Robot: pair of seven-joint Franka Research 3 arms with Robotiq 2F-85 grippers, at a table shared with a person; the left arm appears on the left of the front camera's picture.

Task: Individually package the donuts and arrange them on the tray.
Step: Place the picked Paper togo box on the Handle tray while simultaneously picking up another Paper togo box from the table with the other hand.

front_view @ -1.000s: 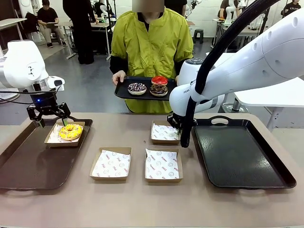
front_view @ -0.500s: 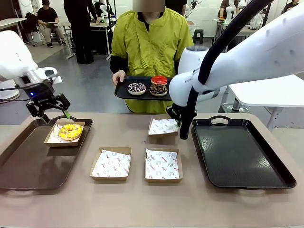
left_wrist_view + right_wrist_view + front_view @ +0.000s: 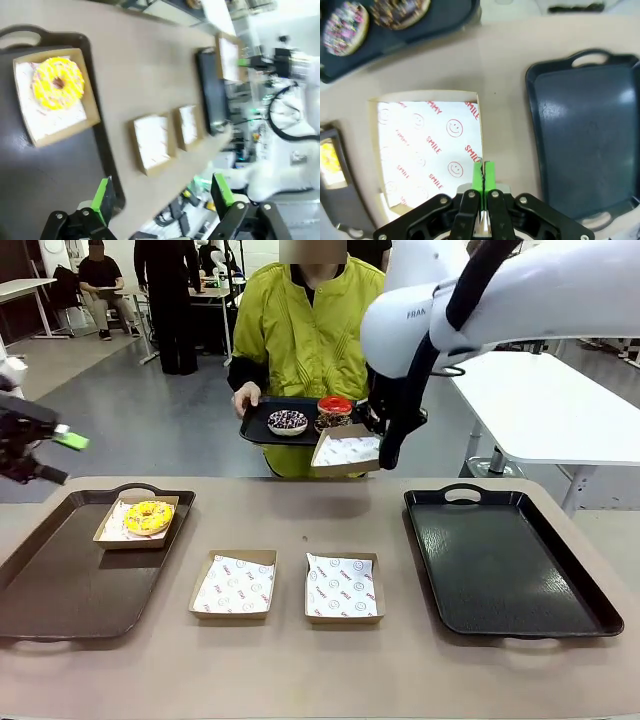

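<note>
My right gripper (image 3: 382,447) is shut on the right edge of a paper-lined cardboard box (image 3: 346,451) and holds it in the air, just in front of the black tray (image 3: 258,432) in the person's hands. That tray carries the sprinkled donut (image 3: 288,421), the red-iced donut (image 3: 335,405) and the dark chocolate donut (image 3: 326,424), which the box partly hides. In the right wrist view the gripper (image 3: 482,172) pinches the box (image 3: 425,150). The yellow donut (image 3: 148,516) lies in a box on the brown tray (image 3: 60,585). My left gripper (image 3: 58,458) hangs open at the far left, empty (image 3: 162,195).
Two empty paper-lined boxes (image 3: 233,585) (image 3: 344,586) sit side by side mid-table. An empty black tray (image 3: 505,560) lies at the right. The person in a yellow-green jacket stands at the far edge.
My right gripper has lifted the box off the table and raised it to the person's tray. My left gripper has drawn back up and to the left, away from the yellow donut.
</note>
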